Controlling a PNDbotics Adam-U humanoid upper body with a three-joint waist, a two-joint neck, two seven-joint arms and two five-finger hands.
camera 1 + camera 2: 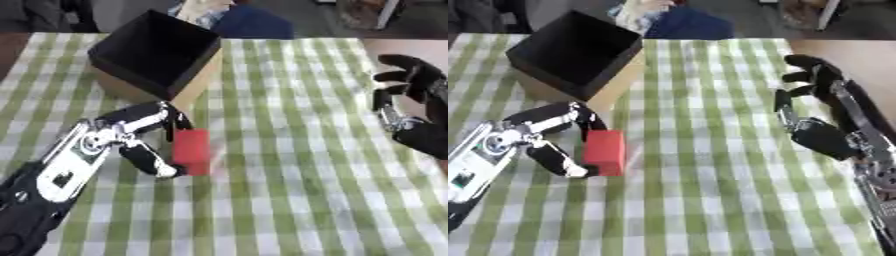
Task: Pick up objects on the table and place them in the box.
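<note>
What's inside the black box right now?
The black box shows only dark inner walls and floor; nothing visible inside. Its near inner corner is hidden by the rim.

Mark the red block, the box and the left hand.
red block (pixel 606 151): right eye view, front face.
box (pixel 156 52): left eye view, dark interior.
left hand (pixel 131 131): left eye view, palm, fingers curled round the block.

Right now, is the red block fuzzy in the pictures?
Left eye view: the red block looks smeared and soft-edged by the left hand. Right eye view: its edges are a bit crisper; the box inside is just dark.
</note>
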